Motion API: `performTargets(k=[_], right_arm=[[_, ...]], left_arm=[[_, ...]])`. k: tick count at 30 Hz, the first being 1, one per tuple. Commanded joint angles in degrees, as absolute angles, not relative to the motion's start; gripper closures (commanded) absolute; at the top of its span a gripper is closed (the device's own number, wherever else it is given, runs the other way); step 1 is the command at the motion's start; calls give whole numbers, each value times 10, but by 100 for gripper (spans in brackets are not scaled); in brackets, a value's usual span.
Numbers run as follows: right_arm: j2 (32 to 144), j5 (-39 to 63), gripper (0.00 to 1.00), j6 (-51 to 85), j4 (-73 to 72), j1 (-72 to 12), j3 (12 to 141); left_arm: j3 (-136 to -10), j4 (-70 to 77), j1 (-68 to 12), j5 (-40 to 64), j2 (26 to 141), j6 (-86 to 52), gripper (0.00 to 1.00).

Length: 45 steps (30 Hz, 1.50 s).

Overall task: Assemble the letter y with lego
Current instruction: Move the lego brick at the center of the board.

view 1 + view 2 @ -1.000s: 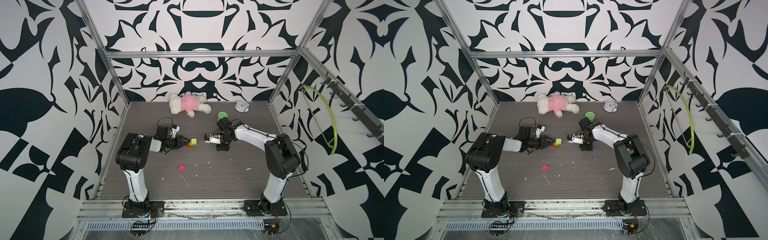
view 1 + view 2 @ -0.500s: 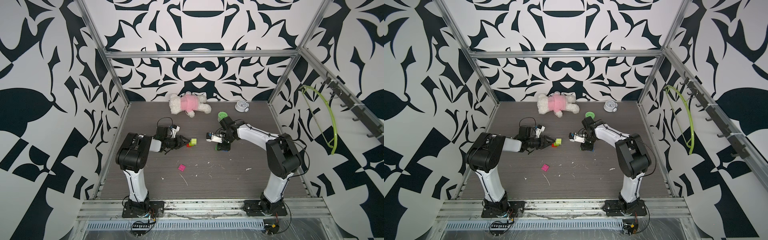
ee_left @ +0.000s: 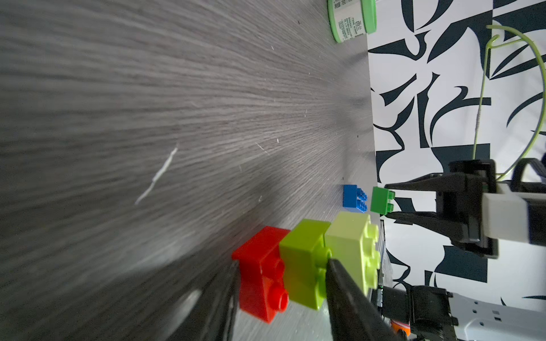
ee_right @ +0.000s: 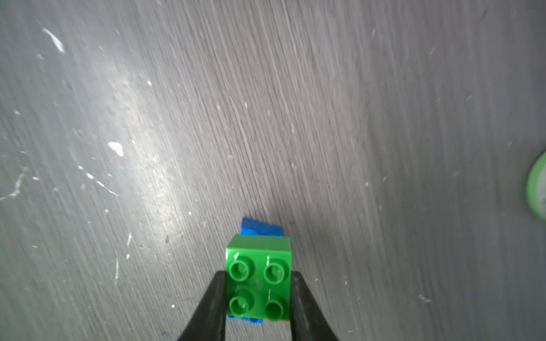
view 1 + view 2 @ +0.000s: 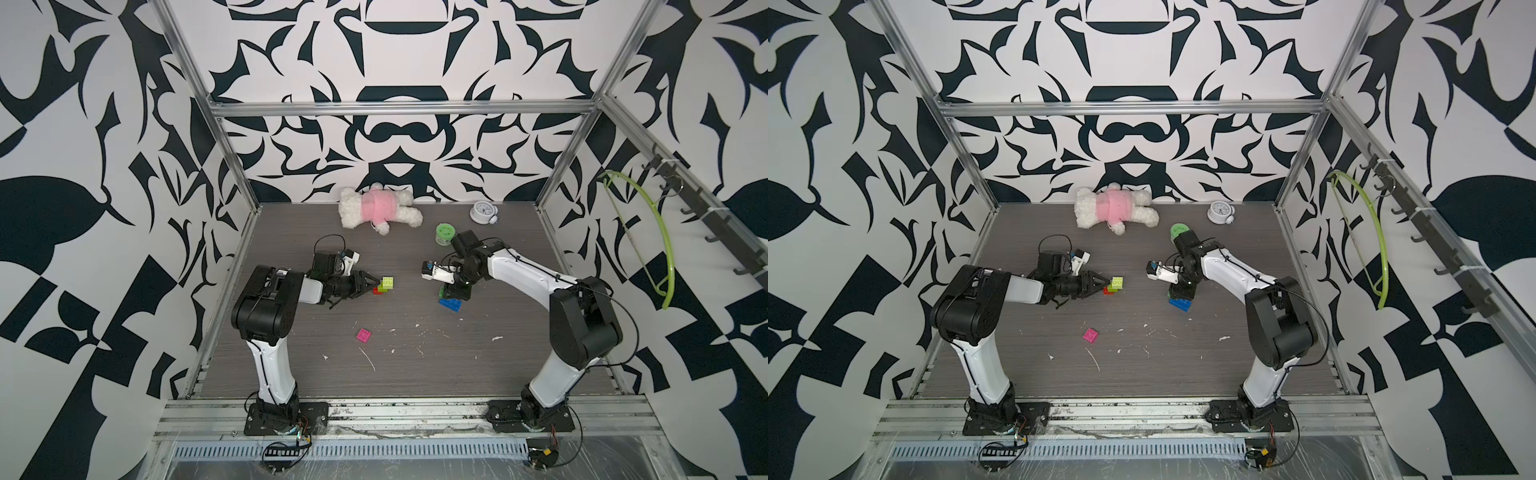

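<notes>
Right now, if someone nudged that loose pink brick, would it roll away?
Probably not: the pink brick is boxy and lies flat, so it should slide. It looks like small hard plastic, likely light and stiff.

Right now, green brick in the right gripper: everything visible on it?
The green brick is square, glossy plastic, four round studs facing up. The right gripper is shut on it, black fingers pressing two opposite sides. It hangs over the blue brick, a gap between them.
</notes>
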State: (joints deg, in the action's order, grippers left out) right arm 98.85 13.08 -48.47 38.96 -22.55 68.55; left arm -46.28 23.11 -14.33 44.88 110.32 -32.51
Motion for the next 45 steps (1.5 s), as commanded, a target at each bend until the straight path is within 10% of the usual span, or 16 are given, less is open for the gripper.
performTargets(k=[1,45], right_arm=[[991,115,100,-454,384,-221,679],[1023,89,100,-273,340,-245,646]], left_arm=[[-435,101,-143,352,1153,-308,49],[-435,101,-143,354,1155,-309,49]])
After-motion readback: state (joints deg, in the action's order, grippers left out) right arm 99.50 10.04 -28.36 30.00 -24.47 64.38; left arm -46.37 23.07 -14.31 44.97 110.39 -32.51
